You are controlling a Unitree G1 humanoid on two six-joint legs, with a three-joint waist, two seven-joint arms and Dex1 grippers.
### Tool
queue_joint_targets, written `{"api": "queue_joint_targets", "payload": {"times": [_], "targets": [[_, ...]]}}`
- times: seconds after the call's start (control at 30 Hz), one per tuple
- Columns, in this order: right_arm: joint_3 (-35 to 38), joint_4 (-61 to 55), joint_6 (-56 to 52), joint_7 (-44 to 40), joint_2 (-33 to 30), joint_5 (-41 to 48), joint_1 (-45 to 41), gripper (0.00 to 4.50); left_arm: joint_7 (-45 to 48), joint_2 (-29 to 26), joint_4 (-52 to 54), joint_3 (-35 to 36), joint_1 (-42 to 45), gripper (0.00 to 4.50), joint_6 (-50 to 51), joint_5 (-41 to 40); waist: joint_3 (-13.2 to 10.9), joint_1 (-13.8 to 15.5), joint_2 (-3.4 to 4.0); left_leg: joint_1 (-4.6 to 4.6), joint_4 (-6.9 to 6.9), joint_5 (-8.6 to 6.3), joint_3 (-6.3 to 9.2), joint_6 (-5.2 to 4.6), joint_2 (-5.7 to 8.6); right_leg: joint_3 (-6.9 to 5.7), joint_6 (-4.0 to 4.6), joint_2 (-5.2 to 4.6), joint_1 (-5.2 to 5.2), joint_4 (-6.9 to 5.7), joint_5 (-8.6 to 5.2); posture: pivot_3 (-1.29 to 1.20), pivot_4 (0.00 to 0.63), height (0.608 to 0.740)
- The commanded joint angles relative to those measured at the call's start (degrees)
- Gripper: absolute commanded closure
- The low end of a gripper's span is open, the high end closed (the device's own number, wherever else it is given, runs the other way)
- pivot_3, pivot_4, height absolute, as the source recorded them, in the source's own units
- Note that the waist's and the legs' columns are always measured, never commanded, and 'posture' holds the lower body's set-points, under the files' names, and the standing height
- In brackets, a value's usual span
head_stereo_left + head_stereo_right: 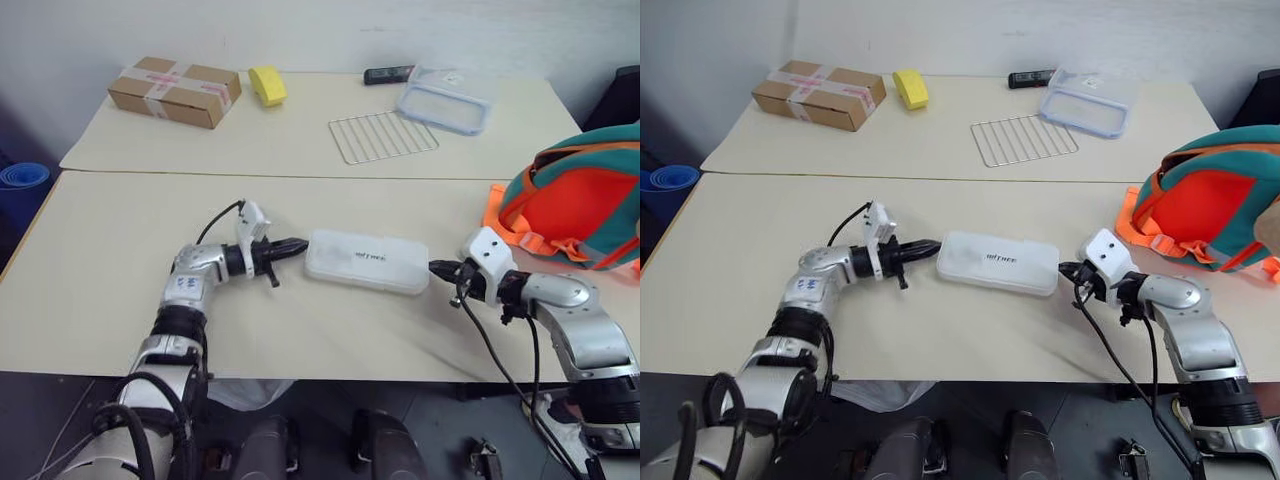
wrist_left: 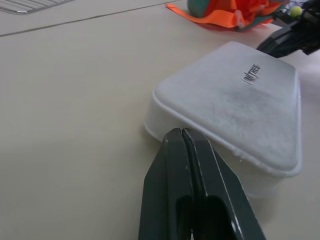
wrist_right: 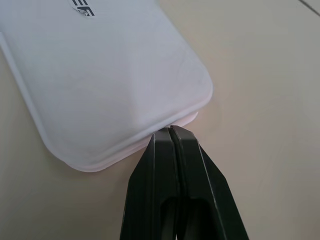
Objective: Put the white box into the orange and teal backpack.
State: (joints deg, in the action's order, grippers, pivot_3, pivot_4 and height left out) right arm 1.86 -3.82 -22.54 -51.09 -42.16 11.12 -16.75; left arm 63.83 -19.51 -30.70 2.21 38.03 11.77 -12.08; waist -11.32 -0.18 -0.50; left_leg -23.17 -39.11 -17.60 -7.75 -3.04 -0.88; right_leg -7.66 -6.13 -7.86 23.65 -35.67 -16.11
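Note:
The white box lies flat on the near table between my two grippers, its dark lettering facing up. My left gripper is shut, with its tip against the box's left end. At the box's right end, my right gripper is also shut and its tip meets the rim. Neither gripper holds anything. The orange and teal backpack stands at the table's right edge, beyond my right arm, with its orange straps spread on the tabletop.
On the far table sit a brown taped cardboard box, a yellow block, a wire rack, a clear lidded container and a black remote. A seam divides the two tables.

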Motion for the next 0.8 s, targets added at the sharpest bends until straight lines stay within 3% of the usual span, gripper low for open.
{"api": "queue_joint_targets", "payload": {"times": [0.03, 0.23, 0.3, 0.37, 0.57, 0.63, 0.77, 0.8], "targets": [[0.64, -6.18, 0.72, -3.44, -0.92, 3.59, 1.43, 4.47, 2.13, -0.86, 13.19, -3.3, -4.22, 4.47, 4.28, -2.6, 0.0, 0.22, 0.0, 0.0, 0.0, 0.0, 0.01, 0.0, 0.01, -0.01, 0.0, -0.01, -0.01, 0.0, 0.0, 0.0, 0.15, 0.74], [4.68, -10.1, -1.16, -4.66, -3.63, 5.51, 7.16, 4.47, -4.08, -3.35, 23.92, -2.49, -10.89, 4.47, 10.16, -2.41, 0.0, 0.44, 0.01, 0.01, -0.04, -0.01, 0.2, -0.01, 0.04, 0.01, 0.0, -0.14, -0.14, 0.01, 0.0, 0.0, 0.15, 0.74], [6.99, -8.97, 0.27, -5.23, -5.21, 5.03, 9.48, 4.5, -7.09, -4.93, 26.09, 0.25, -11.9, 4.3, 18.45, -4.71, 0.01, 0.39, 0.01, 0.01, -0.04, 0.0, 0.2, -0.01, 0.06, 0.01, 0.0, -0.15, -0.14, 0.02, 0.0, 0.0, 0.15, 0.74], [8.45, -7.58, 1.94, -6.11, -6.65, 4.77, 11.16, 4.5, -8.05, -8.16, 28.01, 2.72, -12.17, 3.91, 30.08, -8.32, 0.01, 0.3, 0.01, 0.03, -0.04, 0.0, 0.21, -0.01, 0.05, 0.01, 0.0, -0.15, -0.16, 0.02, 0.0, 0.0, 0.15, 0.74], [8.52, -2.97, 7.81, -9.19, -9.06, 3.91, 12.26, 4.5, -4.53, -20.71, 27.78, 4.15, -7.43, 1.99, 68.9, -22.03, 0.01, -0.01, 0.01, 0.12, 0.0, 0.01, 0.19, 0.08, -0.03, 0.03, 0.03, 0.01, -0.16, -0.03, -0.03, 0.0, 0.15, 0.74], [7.07, -0.87, 10.31, -10.23, -9.34, 2.81, 11.24, 4.5, -6.6, -20.26, 23.55, 4.08, -4.34, 1.36, 73.33, -22.25, 0.01, 0.23, 0.01, 0.13, 0.0, 0.02, 0.19, 0.1, -0.03, 0.06, 0.04, 0.02, -0.16, -0.07, -0.03, 0.0, 0.15, 0.74], [3.25, 3.67, 14.4, -10.79, -8.04, 0.45, 7.02, 4.5, -12.01, -13.85, 15.22, 7.89, 2.14, 0.08, 80.42, -22.72, 0.01, 0.73, 0.01, 0.12, -0.07, 0.06, 0.24, 0.05, 0.07, 0.06, 0.04, -0.05, -0.2, -0.12, -0.03, 0.0, 0.15, 0.74], [2.28, 4.81, 15.04, -10.32, -7.53, -0.32, 5.61, 4.5, -13.69, -12.29, 14.36, 7.95, 2.75, 0.03, 80.65, -22.09, 0.01, 0.67, 0.01, 0.11, -0.07, 0.06, 0.23, 0.05, 0.07, 0.06, 0.04, -0.05, -0.19, -0.12, -0.03, 0.0, 0.15, 0.74]]}}
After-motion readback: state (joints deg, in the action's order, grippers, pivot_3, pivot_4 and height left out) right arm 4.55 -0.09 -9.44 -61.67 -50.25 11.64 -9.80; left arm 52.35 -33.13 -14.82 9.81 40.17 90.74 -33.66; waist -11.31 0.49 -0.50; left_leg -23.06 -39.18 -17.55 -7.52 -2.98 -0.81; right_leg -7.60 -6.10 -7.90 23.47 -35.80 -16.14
